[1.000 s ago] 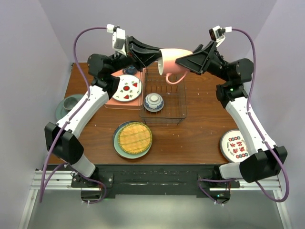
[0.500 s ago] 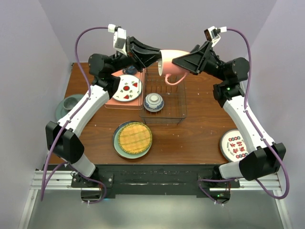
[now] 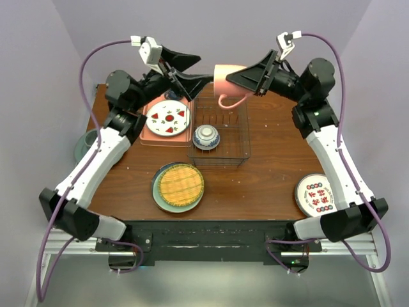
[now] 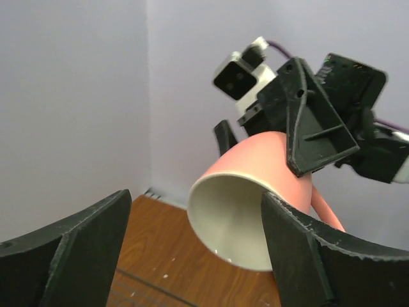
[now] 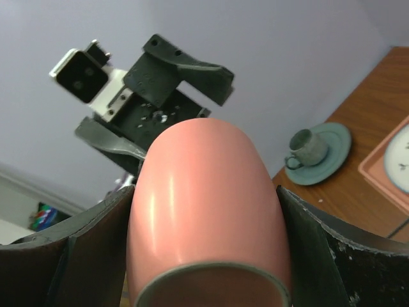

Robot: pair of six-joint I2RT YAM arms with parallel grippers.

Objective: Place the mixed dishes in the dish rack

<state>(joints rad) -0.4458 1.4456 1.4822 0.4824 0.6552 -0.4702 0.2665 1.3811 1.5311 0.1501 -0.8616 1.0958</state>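
The pink mug (image 3: 227, 75) hangs on its side in the air over the far end of the dish rack (image 3: 246, 137), handle down. My right gripper (image 3: 244, 77) is shut on the mug's body, and the right wrist view shows the mug (image 5: 204, 198) pressed between both fingers. The mug's mouth (image 4: 233, 220) faces my left gripper (image 3: 193, 69), which is open just left of it with nothing between its fingers. A small blue-and-white bowl (image 3: 206, 136) sits inside the rack. A yellow plate (image 3: 181, 184) lies on a teal-grey plate (image 3: 156, 192) in front of the rack.
A white plate with red marks (image 3: 168, 118) lies on a pink tray (image 3: 148, 136) left of the rack. Another white plate (image 3: 316, 194) is at the front right. A grey-green dish (image 3: 88, 142) overhangs the left edge. A teal cup stands on it.
My left gripper has opened and drawn back to the left, off the mug. The right gripper has closed on the mug and now holds it alone.
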